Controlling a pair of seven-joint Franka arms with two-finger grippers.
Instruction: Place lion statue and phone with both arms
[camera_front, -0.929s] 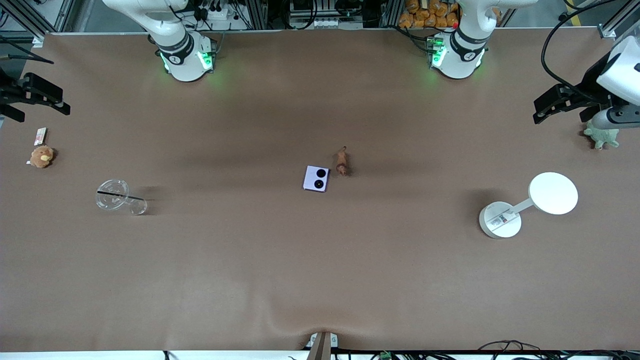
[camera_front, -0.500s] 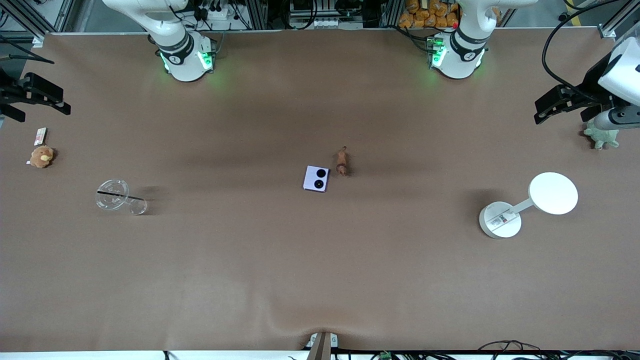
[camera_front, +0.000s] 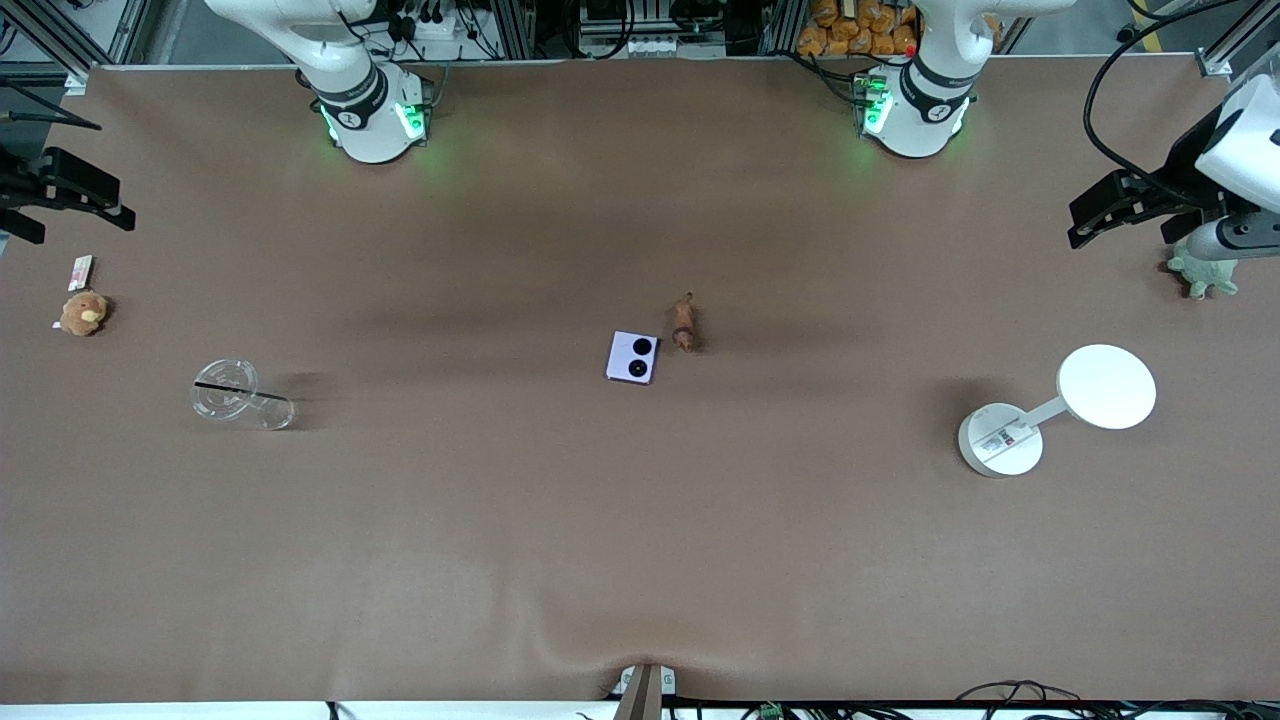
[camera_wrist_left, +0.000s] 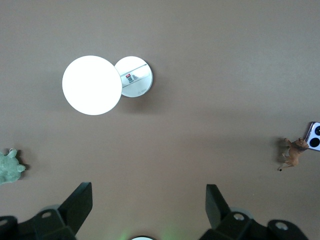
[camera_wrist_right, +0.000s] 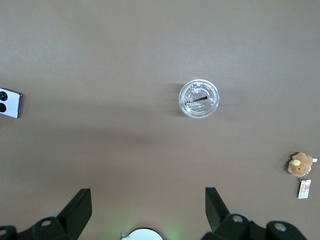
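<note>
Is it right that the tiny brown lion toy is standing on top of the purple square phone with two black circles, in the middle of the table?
Not quite. The tiny reddish-brown lion statue is not on the lavender-purple folded phone; it sits beside it on the brown table, slightly apart. The front view shows this. Both are indeed mid-table.

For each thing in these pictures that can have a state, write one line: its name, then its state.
lion statue: standing on the table, beside the phone, not held.
phone: folded shut, flat, camera circles up.
clear cup: standing upright, straw in the lid.
white lamp: upright on its base.
left gripper: open, empty, waiting up high.
right gripper: open, empty, waiting up high.
</note>
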